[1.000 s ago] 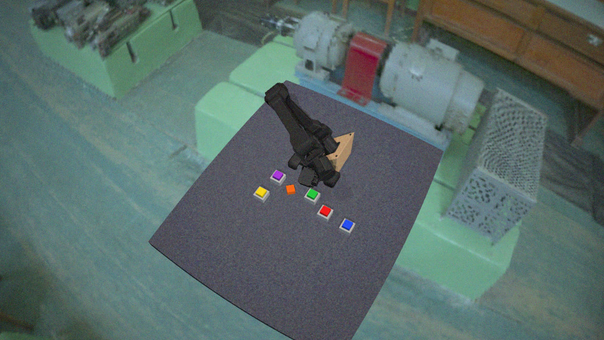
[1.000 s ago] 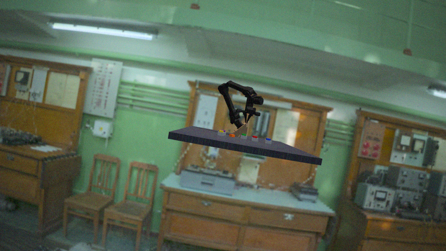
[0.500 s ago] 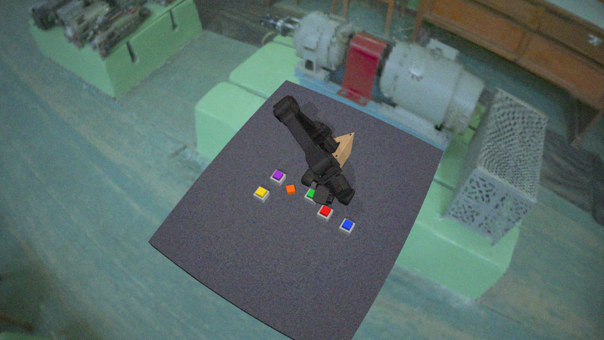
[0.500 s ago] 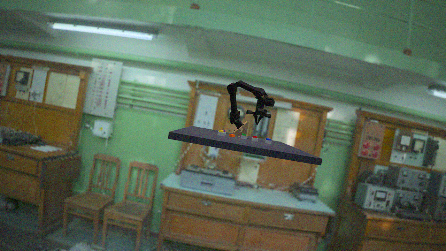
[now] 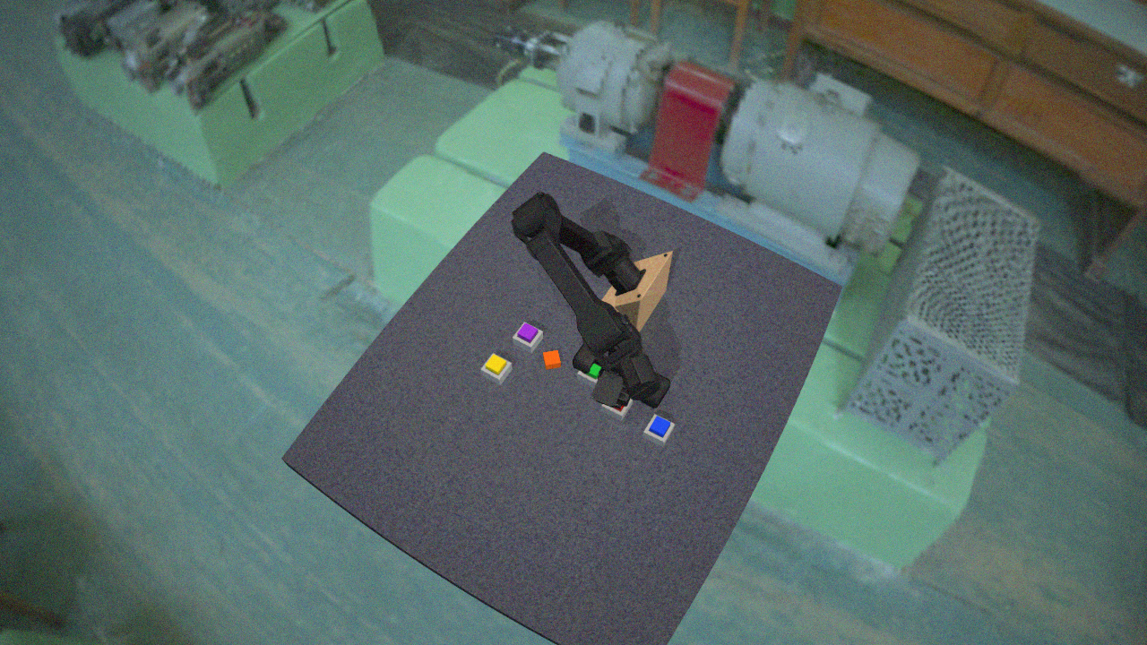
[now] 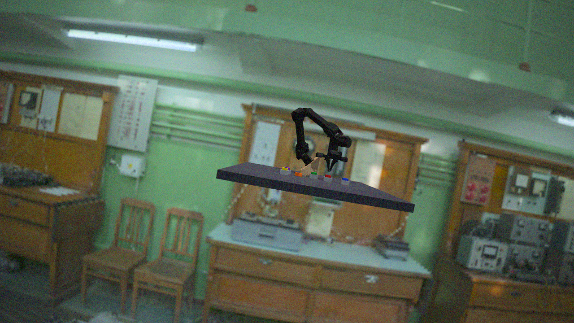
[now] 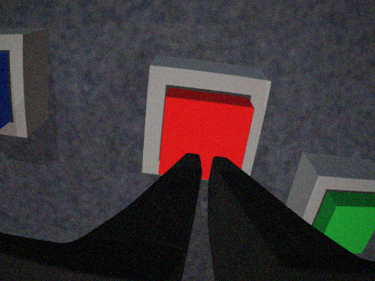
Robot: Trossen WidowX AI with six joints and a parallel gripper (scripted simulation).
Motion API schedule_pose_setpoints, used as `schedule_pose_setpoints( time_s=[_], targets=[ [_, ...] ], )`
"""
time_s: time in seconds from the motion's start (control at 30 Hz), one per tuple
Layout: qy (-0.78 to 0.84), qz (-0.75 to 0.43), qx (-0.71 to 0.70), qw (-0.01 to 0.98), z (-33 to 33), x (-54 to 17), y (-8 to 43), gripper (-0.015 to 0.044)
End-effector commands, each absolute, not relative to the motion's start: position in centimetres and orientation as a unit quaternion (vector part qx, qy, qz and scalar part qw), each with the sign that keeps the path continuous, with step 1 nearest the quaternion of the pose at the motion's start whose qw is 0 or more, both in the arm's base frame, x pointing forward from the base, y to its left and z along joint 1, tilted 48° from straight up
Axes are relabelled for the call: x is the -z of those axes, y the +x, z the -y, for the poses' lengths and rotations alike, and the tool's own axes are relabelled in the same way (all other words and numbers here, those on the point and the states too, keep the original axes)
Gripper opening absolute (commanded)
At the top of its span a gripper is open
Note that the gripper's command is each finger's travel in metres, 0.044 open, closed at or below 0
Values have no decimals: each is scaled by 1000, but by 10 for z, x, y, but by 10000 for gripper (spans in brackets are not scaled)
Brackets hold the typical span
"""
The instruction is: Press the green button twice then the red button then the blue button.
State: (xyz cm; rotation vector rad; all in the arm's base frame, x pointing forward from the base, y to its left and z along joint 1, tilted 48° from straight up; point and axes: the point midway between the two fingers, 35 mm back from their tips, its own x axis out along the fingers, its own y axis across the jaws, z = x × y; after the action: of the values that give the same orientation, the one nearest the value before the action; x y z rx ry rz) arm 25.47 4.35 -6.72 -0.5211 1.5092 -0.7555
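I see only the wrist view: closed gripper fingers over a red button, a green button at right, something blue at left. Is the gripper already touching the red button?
Observer: Not clearly. In the exterior view the gripper hangs just above the red button; a small gap seems to remain.
Operator: Is the blue thing a button?
Observer: Yes, the top view shows the blue button whole, next in line after the red one.
Operator: Any block near my path?
Observer: An orange block lies beyond the green button, on the side away from the red button.
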Motion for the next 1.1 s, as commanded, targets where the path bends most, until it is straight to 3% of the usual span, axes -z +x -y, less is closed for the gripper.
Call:
schedule_pose_setpoints(
  time_s=[0.0,1.07],
  targets=[
    [-232,-661,330,633,-38,72,253,20],
    [-232,-661,331,632,-22,86,251,20]
  ],
)
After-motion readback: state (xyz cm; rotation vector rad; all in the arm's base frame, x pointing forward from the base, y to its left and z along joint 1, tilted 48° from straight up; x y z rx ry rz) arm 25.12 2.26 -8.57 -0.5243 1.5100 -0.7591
